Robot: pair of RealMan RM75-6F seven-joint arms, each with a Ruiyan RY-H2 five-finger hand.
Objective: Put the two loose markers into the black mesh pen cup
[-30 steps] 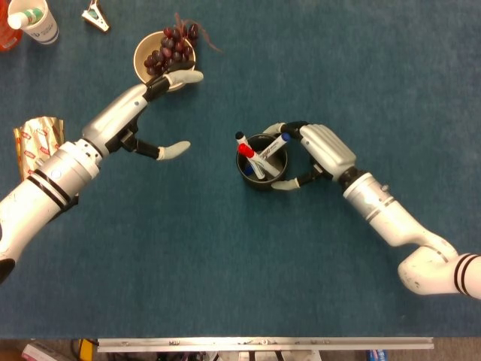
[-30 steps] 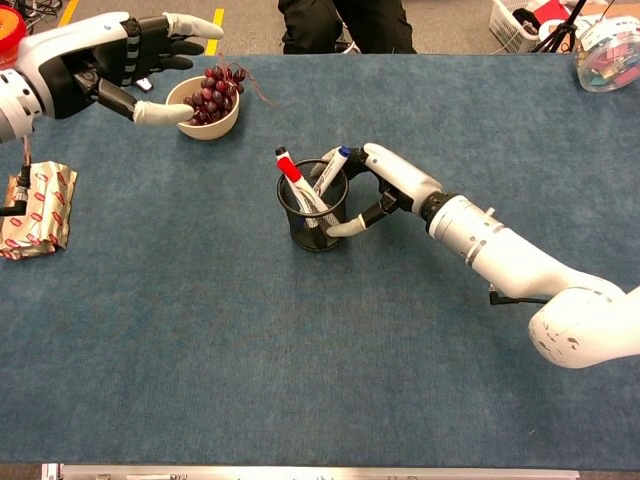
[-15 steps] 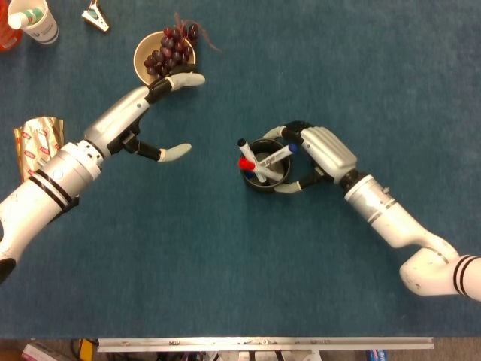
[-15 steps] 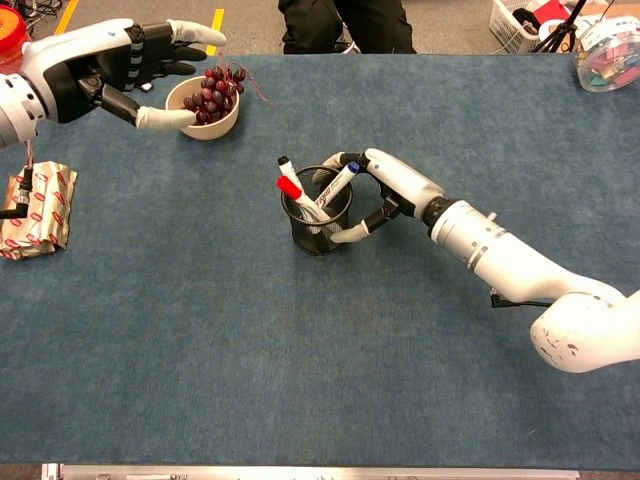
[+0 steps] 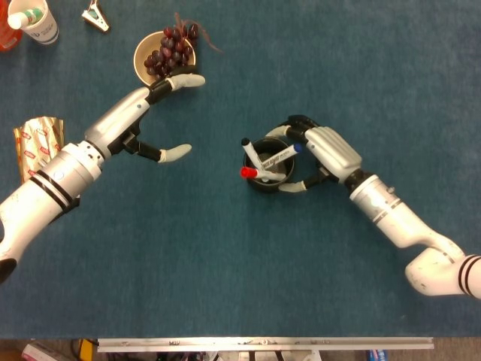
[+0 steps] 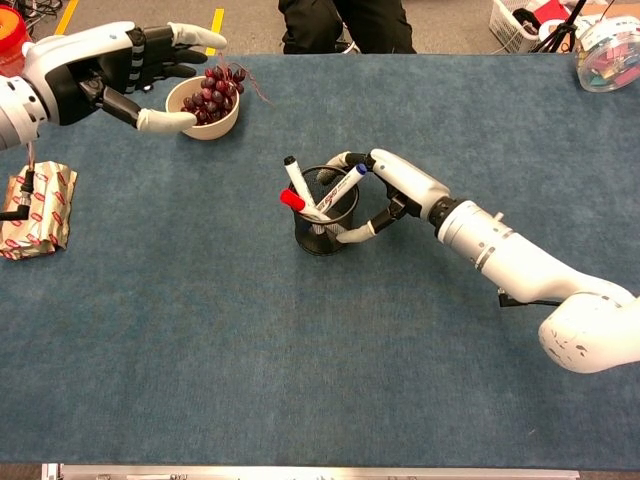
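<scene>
The black mesh pen cup point(image 5: 270, 170) point(image 6: 324, 222) stands mid-table on the blue cloth. Three markers stick out of it: a red-capped one point(image 5: 248, 172) point(image 6: 292, 200), a black-capped one point(image 5: 249, 151) point(image 6: 294, 174), and a blue-capped one point(image 5: 285, 153) point(image 6: 347, 181) leaning right. My right hand point(image 5: 325, 153) point(image 6: 398, 188) wraps the cup's right side, thumb in front and fingers behind its rim, gripping it. My left hand point(image 5: 139, 120) point(image 6: 128, 68) hovers far to the left beside the grape bowl, fingers spread and holding nothing.
A bowl of grapes point(image 5: 141, 50) point(image 6: 205, 127) sits at the back left, just by my left hand. A gold snack packet point(image 5: 36, 141) point(image 6: 36, 210) lies at the left edge. A paper cup point(image 5: 36, 19) and a clip point(image 5: 95, 15) are at the far left corner.
The cup and my right hand shifted slightly to the right. The red and black markers tipped further left in the cup, the red one sinking lower. My left hand barely moved.
</scene>
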